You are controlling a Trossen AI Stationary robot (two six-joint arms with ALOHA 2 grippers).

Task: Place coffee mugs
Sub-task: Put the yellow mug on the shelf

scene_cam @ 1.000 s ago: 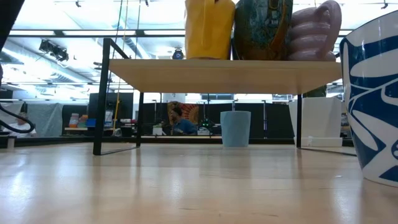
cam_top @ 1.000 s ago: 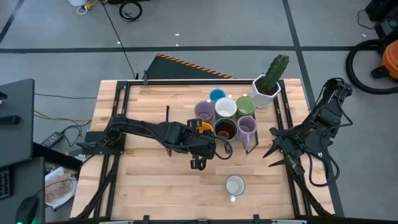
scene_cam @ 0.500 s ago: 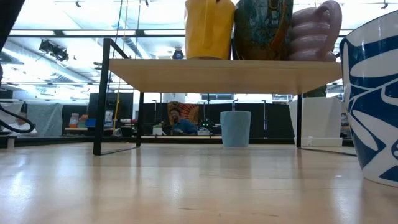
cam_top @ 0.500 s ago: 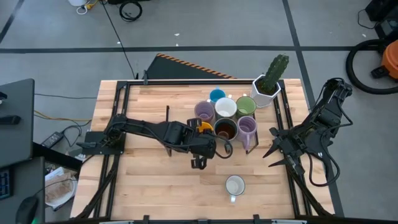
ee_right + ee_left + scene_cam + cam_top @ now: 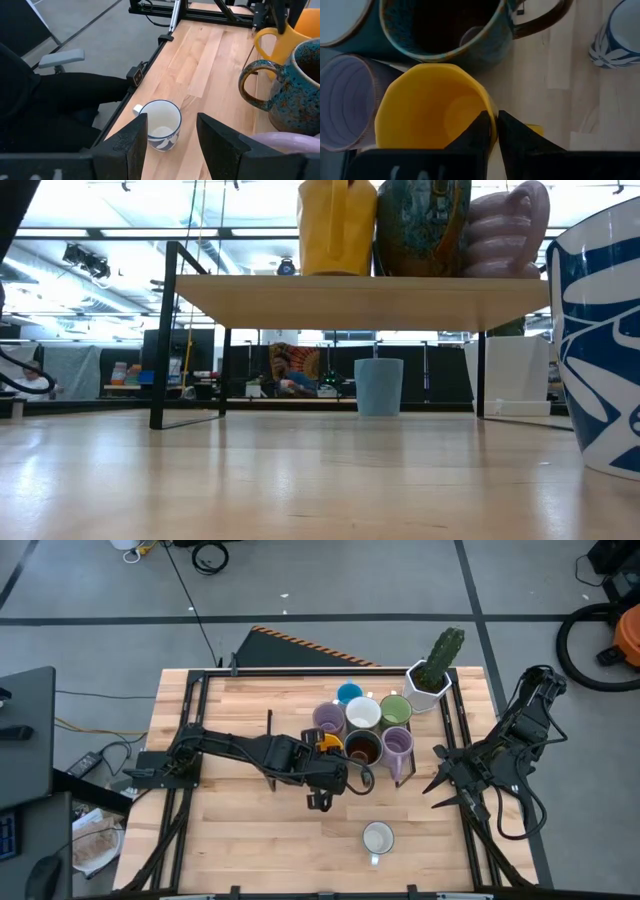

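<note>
My left gripper (image 5: 327, 750) is shut on the orange mug (image 5: 430, 107), which stands among the mugs on a raised wooden shelf (image 5: 360, 302). Around it in the high view are a lavender mug (image 5: 328, 720), a blue mug (image 5: 349, 694), a white mug (image 5: 362, 713), a green mug (image 5: 396, 708), the dark mug (image 5: 362, 748) and a second lavender mug (image 5: 397, 743). A white mug with blue pattern (image 5: 377, 838) stands on its base on the tabletop near the near edge. My right gripper (image 5: 440, 785) waits open by the table's right edge. My left gripper has the orange mug's rim (image 5: 492, 107) on the handle side, one finger (image 5: 477, 132) inside the mug and the other (image 5: 515, 140) outside. The fingers come from above, pointing down. The mug stands upright with its bottom (image 5: 335, 270) on the shelf.
A white hexagonal pot with a cactus (image 5: 430, 678) stands at the table's far right corner, beside the shelf. Black frame rails (image 5: 192, 720) run along the left and right table edges. Bare wood lies left of the shelf and along the near edge.
</note>
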